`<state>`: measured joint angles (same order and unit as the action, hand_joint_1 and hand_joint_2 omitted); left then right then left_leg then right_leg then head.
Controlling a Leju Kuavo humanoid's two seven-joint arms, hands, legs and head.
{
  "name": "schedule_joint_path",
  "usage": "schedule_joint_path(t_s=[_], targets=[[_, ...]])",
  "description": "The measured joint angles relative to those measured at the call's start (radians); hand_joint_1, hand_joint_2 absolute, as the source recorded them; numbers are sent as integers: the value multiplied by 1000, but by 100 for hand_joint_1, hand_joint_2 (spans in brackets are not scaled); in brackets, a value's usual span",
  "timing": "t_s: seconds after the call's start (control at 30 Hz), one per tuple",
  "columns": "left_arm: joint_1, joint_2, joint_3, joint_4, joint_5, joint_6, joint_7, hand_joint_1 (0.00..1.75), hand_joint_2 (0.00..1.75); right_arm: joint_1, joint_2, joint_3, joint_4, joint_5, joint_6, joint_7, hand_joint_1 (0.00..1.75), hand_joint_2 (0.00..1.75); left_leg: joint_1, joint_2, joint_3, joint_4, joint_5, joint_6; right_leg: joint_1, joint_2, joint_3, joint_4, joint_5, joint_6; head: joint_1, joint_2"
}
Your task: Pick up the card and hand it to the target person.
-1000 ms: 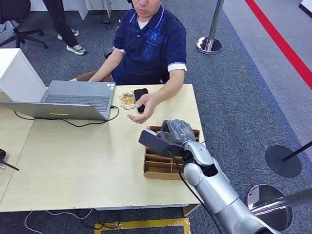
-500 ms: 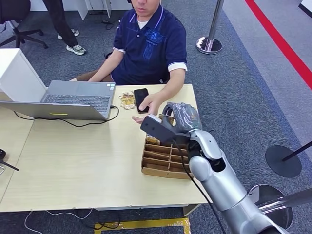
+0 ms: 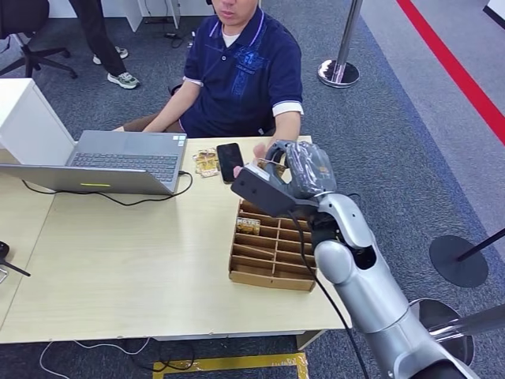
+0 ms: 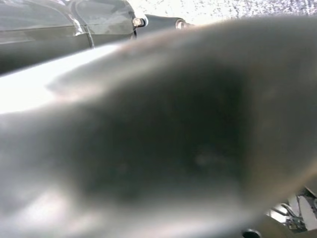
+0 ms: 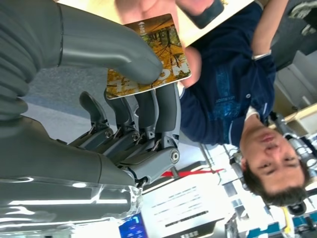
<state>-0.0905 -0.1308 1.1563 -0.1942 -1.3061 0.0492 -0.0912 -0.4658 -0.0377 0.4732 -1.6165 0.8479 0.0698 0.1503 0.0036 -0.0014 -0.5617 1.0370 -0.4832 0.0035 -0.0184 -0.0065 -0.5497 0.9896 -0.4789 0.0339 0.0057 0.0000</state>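
My right hand (image 3: 301, 170) is up over the far end of the tray (image 3: 271, 260), fingers closed round the card (image 5: 149, 57). Thumb (image 5: 112, 44) presses on the card's face, darker fingers (image 5: 149, 111) back it from the other side, so it is a firm pinch, hand mostly closed. The card's long axis runs out past my fingertips toward the person (image 3: 241, 67); the free end is what they can take.

Their hand (image 3: 259, 154) sits just beyond mine at the table's (image 3: 119, 260) far edge, palm (image 5: 149, 7) open right behind the card. Touching or a hair apart, cannot tell. Next move, I judge: short push forward, then loosen the thumb once they grip. Risk: letting go early, so the card falls onto the tray.

One more card (image 3: 248, 227) lies in the tray. Phone (image 3: 228, 160) and a few loose cards (image 3: 207, 162) lie near the laptop (image 3: 119, 162). Left hand: wrist view is a blur, cannot tell its state.
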Motion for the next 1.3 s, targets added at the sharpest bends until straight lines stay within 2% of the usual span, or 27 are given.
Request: schedule_joint_path(t_s=[0.23,0.6,1.1,1.23,1.27,1.3], targets=[[-2,0,0,0,-5,0,8,0,0,-36,39,3,93,-30,9,-33,140,175,0,0,0,0,0,0,0,0,0,0,0,0,0,0],[-7,0,0,0,-18,-2,13,0,0,-70,131,23,301,-73,-38,-63,140,175,0,0,-1,0,0,0,0,0,0,0,0,0,0,0],[-7,0,0,0,-18,-2,12,0,0,-78,159,29,377,-73,-57,-65,140,175,0,0,0,0,0,0,0,0,0,0,0,0,0,0],[-7,0,0,0,-24,-3,8,0,175,-82,161,29,387,-73,-59,-66,0,175,0,0,0,0,0,0,0,0,0,0,0,0,0,0],[-7,0,0,0,-27,-3,8,0,131,-82,161,29,390,-73,-59,-66,0,175,0,0,-1,0,0,0,0,0,0,0,0,0,0,0],[-7,0,0,0,-28,-3,8,0,116,-82,162,29,391,-73,-59,-66,0,175,0,0,-1,0,0,0,0,0,0,0,0,0,0,0]])
